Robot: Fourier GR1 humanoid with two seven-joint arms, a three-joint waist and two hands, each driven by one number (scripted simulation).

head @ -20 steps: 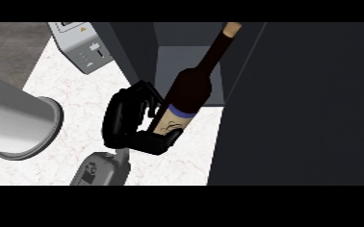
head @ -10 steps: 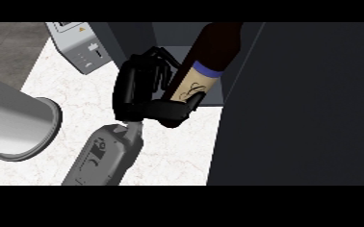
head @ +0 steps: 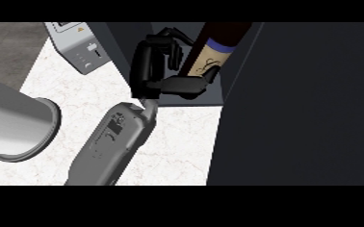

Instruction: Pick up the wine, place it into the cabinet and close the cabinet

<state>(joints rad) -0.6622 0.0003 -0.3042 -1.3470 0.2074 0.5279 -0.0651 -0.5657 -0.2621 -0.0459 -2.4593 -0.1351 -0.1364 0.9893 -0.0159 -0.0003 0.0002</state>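
The wine bottle (head: 210, 57) is being carried deeper into the cabinet (head: 298, 101) than a second ago. It is being held with the left hand (head: 160, 69) curled round it, so setting down is probably being approached.

The bottle (head: 210, 57) runs out past the top of the view above the hand (head: 158, 72) — neck and cap unseen. The thumb covers its base. Right of the hand, a dark cabinet door (head: 298, 106) stands open. Lower left, a grey forearm (head: 21, 130) is cut off — its hand in view.
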